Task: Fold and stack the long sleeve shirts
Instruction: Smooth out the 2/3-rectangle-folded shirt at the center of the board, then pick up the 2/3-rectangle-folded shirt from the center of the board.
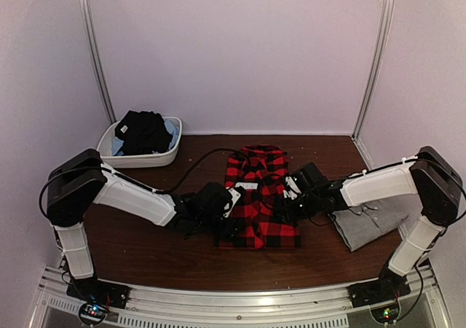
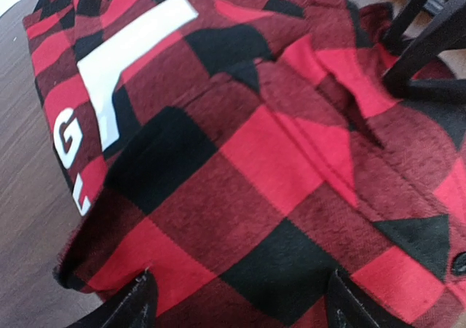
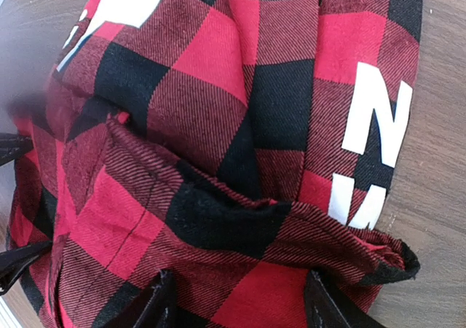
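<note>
The red-and-black check flannel shirt lies folded in the middle of the table, with white lettering on it. My left gripper is at its left edge and my right gripper at its right edge. In the left wrist view the left gripper stands open, fingers wide apart over the check cloth. In the right wrist view the right gripper is open too, above a rumpled fold near the lettering. The plain grey shirt lies folded at the right, partly under the right arm.
A white tub holding dark clothes stands at the back left on the brown table. The right gripper's black fingers show at the top right of the left wrist view. White walls enclose the table on three sides.
</note>
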Controlling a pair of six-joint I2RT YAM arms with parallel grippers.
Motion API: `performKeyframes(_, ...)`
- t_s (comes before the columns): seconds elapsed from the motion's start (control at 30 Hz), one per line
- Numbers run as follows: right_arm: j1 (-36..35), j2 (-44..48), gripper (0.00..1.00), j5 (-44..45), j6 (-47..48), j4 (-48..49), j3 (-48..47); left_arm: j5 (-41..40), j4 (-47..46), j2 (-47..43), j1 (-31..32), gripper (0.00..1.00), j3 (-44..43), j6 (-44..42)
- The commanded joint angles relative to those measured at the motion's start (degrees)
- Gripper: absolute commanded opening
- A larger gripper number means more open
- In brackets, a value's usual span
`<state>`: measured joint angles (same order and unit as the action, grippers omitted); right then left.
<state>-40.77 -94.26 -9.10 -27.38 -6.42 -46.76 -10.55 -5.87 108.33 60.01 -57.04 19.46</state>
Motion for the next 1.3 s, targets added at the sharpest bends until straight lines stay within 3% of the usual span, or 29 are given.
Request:
performKeyframes(0.0,0.10,0.55,0.61,0.65,0.83,1.68,1.14,-5.62,0.40,1.74,0.65,0.83,1.31,1.65)
performKeyframes(0.2,-0.14,6.68,0.65,1.06,3.36,-1.45,1.18,-7.96,-1.26,-1.88,1.11,0.87,3.95,2.04)
performKeyframes(0.43,-4.10,16.77,0.83,1.25,6.03,-6.02,4.47,-5.88,-4.30,-12.46,1.01,0.98,8.30,0.15)
performKeyframes(0.73,-16.57,25.36,0.82,3.36,3.49,-12.67,8.61,2.66,5.48,-21.84,-1.69,0.98,7.04,-2.42)
performKeyframes(0.97,-19.85,21.60,0.75,5.39,5.21,-15.35,7.47,9.94,13.24,-26.40,-2.48,0.98,5.84,-6.74)
performKeyframes(1.27,-20.91,10.18,0.72,11.76,9.09,-19.14,0.64,12.25,15.49,-27.03,-2.48,0.98,5.22,-8.49)
